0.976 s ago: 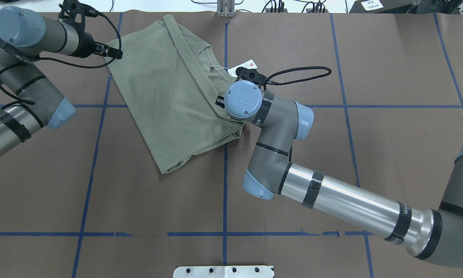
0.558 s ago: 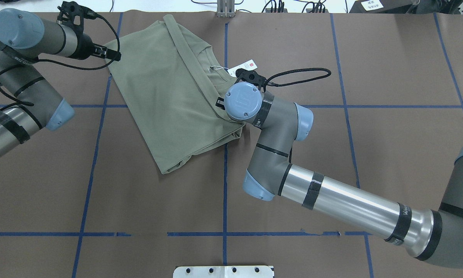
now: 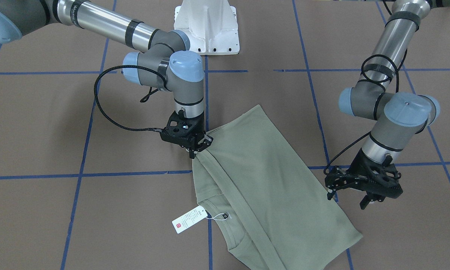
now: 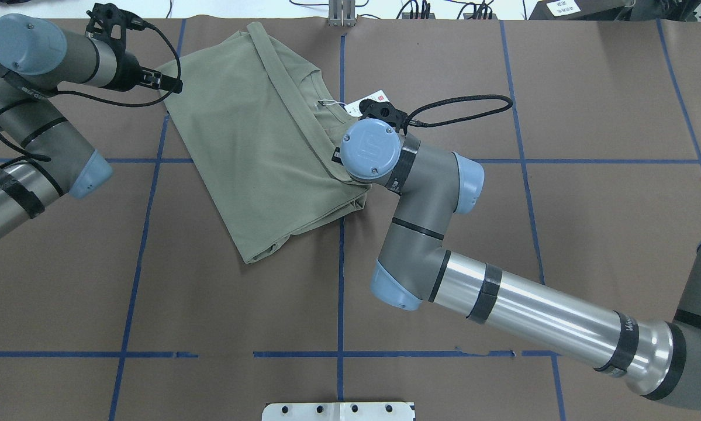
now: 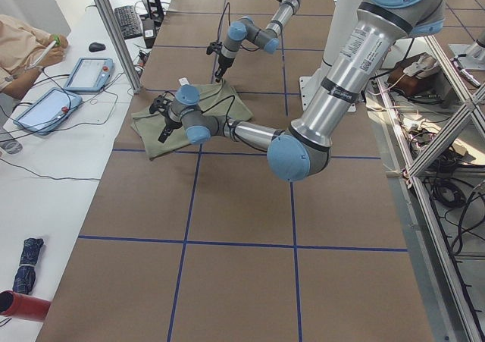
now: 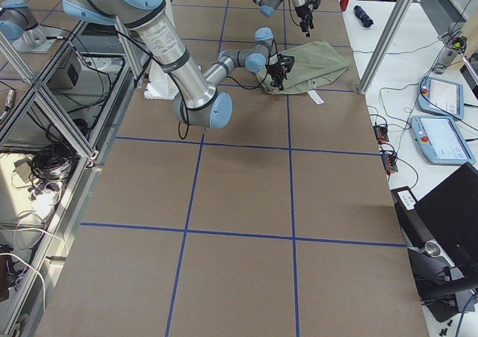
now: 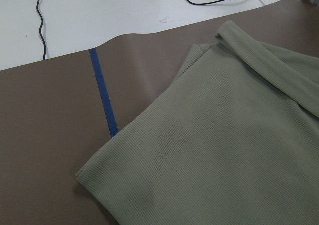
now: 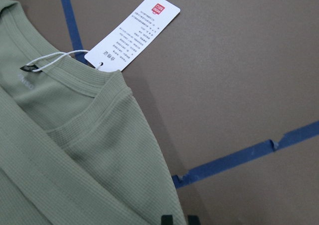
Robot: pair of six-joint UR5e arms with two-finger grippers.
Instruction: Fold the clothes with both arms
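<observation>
Roughly folded and lying flat on the far half of the table: sage-green, fine-ribbed, long-sleeved knit shirt (image 4: 256, 146). Set at a slant over a crossing of tape lines, with the collar side toward the robot's right and a long folded band running diagonally across the top layer. Pinched at the edge just below the collar by the black two-finger right gripper (image 3: 196, 149), closed down on the fabric, with fingertips showing on the knit at the bottom of the right wrist view.

Tied to the collar by a thin white string: white rectangular card hang tag (image 8: 132, 33), resting on the table just beside the neckline. Printed with a small red square mark at one end and several lines of tiny dark text beneath, too small to read. Sewn inside the neck: small black label (image 8: 26, 68), lettering not legible.

Over at the shirt's opposite corner, toward the robot's left: black two-finger left gripper (image 3: 346, 198), just beside the fabric edge, fingers spread and holding nothing. Not touching the cloth.

Reaching in from either side: silver-grey jointed right arm (image 4: 531, 316) and left arm (image 4: 17, 175), both with light-blue joint caps. Looped off the right wrist: black cable (image 4: 461, 108).

Underneath everything: brown paper-covered table (image 4: 590, 88), marked into squares by dark-blue tape lines (image 4: 340, 304). At the robot's side: white metal pedestal base (image 3: 206, 28).

Off to the side on a white bench: two blue-framed tablets (image 5: 87, 73), with a person's forearm (image 5: 23, 42) just beside them.
</observation>
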